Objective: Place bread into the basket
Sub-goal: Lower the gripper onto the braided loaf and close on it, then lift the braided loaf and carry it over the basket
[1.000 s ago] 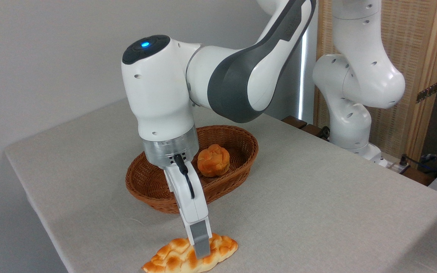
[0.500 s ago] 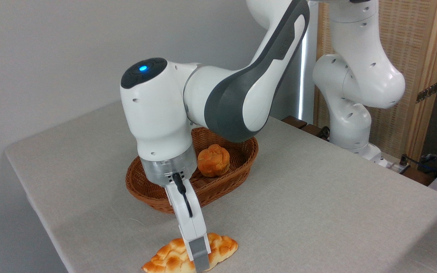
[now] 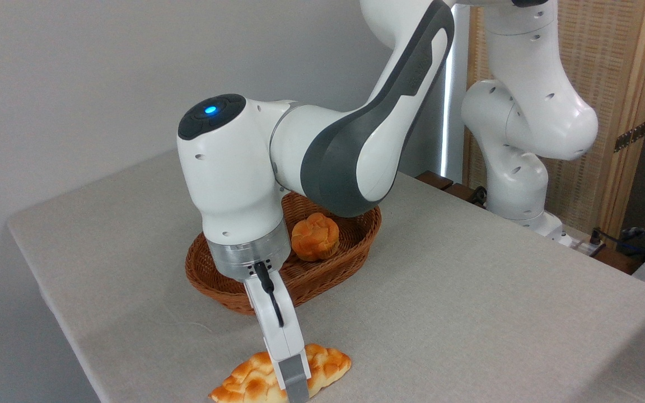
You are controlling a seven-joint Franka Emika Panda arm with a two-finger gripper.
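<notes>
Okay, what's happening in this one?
A Franka arm has its pincer lowered onto the long braided bread, which lies on the table near its front edge. Only one finger shows against the loaf, so whether the pincer has closed on it cannot be told. The bread is on the cloth, not lifted. The wicker basket sits just behind, holding a small round bun.

gripper [image 3: 295, 386] drops lower over the last second, near finger [image 3: 294, 382] now down the front face of the bread [image 3: 255, 382], tip at the frame's bottom edge. wrist sinks toward the table, covers more of the basket [image 3: 210, 280] near rim. upper arm link steeper
</notes>
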